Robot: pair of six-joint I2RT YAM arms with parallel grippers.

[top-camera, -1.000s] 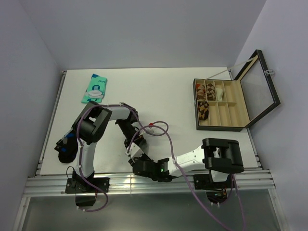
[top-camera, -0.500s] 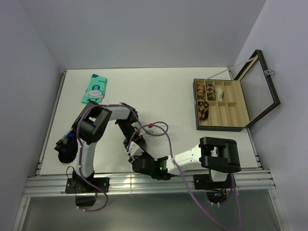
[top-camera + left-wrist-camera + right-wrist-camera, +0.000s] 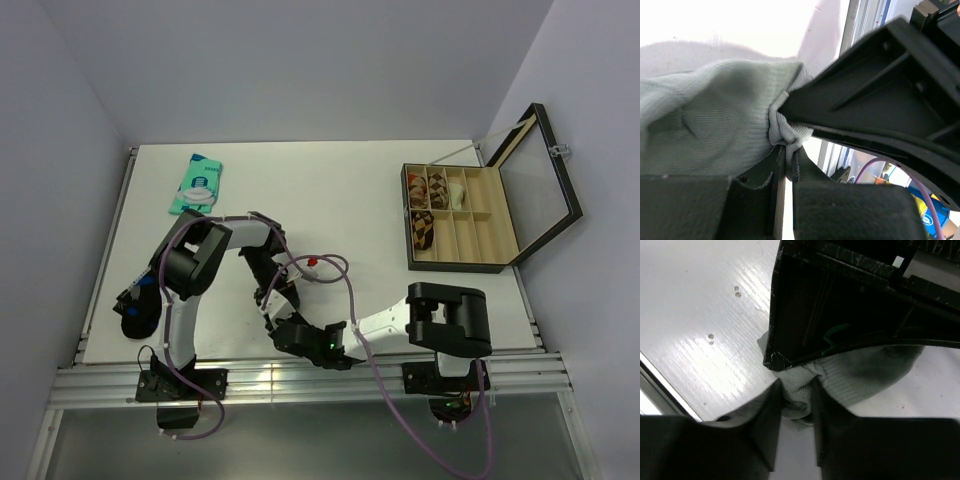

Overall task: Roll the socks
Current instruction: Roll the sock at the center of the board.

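Observation:
A pale grey sock [image 3: 705,115] lies bunched on the white table near the front edge. My left gripper [image 3: 788,156] is shut on a fold of its ribbed cuff. My right gripper [image 3: 796,395] meets it from the opposite side, and its two fingers [image 3: 765,420] press against a bunched fold of the same sock [image 3: 860,375]. In the top view the two grippers, left [image 3: 272,297] and right [image 3: 287,326], are tip to tip and hide nearly all of the sock. More socks show in the compartment box.
A teal flat packet [image 3: 196,184] lies at the back left. A dark cloth item [image 3: 135,312] sits at the left edge by the left arm. An open compartment box [image 3: 455,222] with its lid raised stands at the right. The table's front rail [image 3: 300,372] is close by.
The right gripper has sunk a little. Its jaws have narrowed onto the sock's fold. The left gripper has kept its hold and place.

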